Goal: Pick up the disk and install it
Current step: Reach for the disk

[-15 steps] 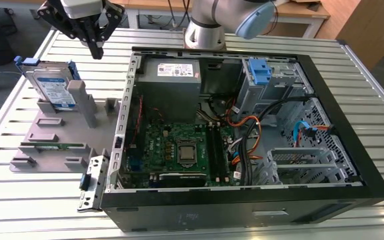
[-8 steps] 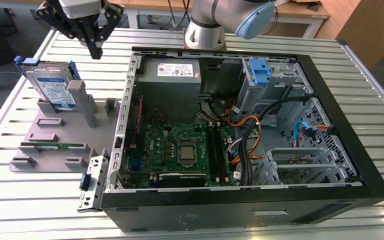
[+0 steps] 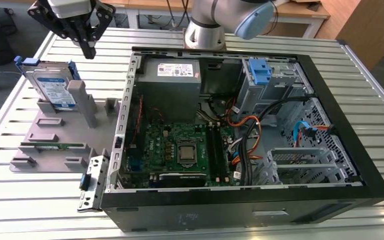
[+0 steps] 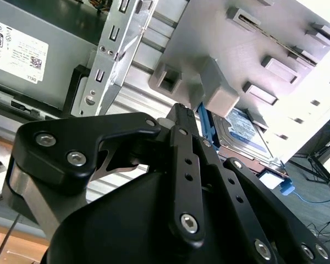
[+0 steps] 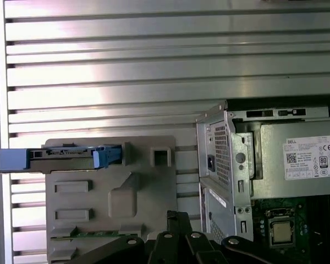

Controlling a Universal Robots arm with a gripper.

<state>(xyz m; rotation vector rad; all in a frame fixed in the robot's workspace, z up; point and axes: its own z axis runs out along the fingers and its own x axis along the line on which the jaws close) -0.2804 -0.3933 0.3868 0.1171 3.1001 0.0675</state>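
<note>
Closest, the black hand (image 3: 88, 50) hangs closed and empty, upper left in the exterior view, just above the disk (image 3: 50, 89). Silver, blue-framed, its white-and-blue label too small to read, the disk stands on edge in a grey holder (image 3: 53, 129).

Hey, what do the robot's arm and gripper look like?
The arm is silver-grey metal tube with rounded joints, one closed by a pale blue cap. The gripper is black, built of flat linkage bars narrowing to a slim tip; in the second wrist view silver bolts pin the bars, some drilled with small holes.
</note>
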